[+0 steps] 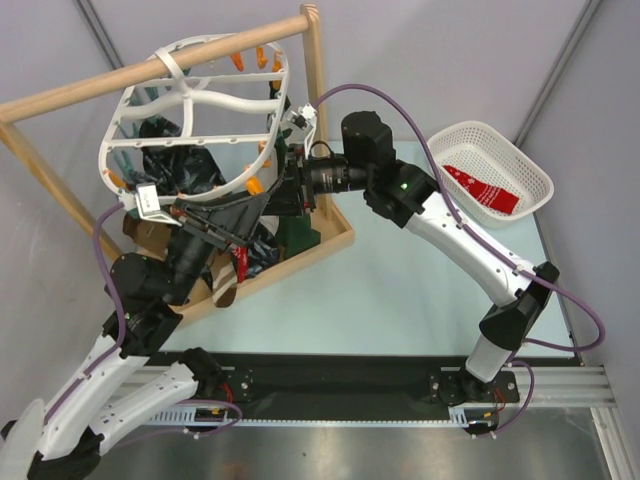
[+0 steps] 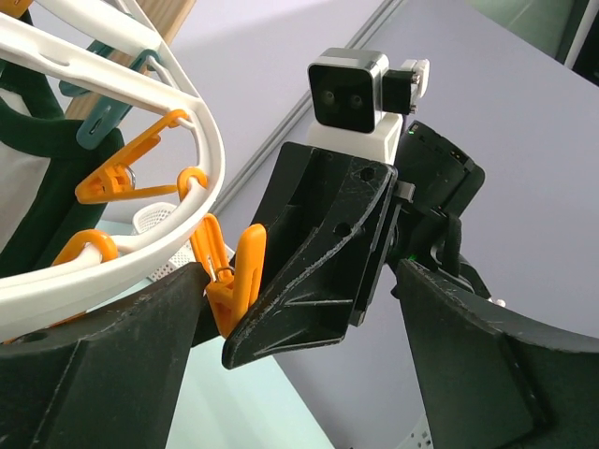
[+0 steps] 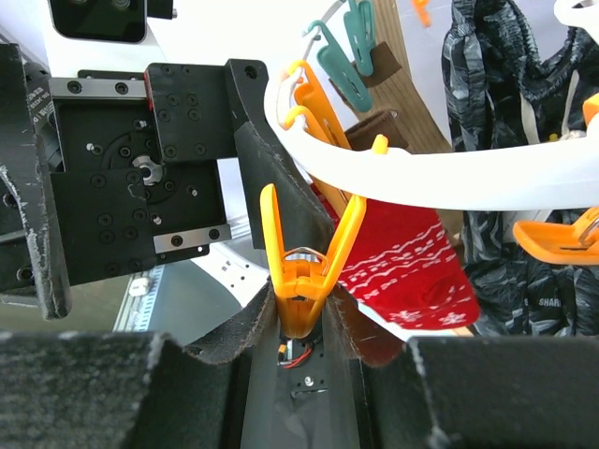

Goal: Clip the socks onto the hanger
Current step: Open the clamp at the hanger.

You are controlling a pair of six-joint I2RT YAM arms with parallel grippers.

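The white oval hanger [image 1: 190,90] hangs by its hook from a wooden pole. My right gripper [image 3: 301,299] is shut on the lower end of an orange clip [image 3: 304,248] under the hanger rim [image 3: 421,173], and the clip's arms spread in a V. A red sock with white specks [image 3: 412,271] hangs just behind the clip, with its top hidden by the rim. My left gripper [image 2: 290,374] is open and empty, its jaws on either side of the right gripper's finger and the clip [image 2: 239,276]. Dark patterned socks [image 3: 510,112] hang from the hanger. Another red sock [image 1: 480,187] lies in the basket.
The wooden pole rack [image 1: 90,88] with its tray base [image 1: 335,238] stands at the back left. A white mesh basket [image 1: 470,128] sits at the back right. More orange clips [image 2: 117,173] and teal clips [image 3: 344,65] hang on the rim. Both arms crowd the hanger's lower right edge.
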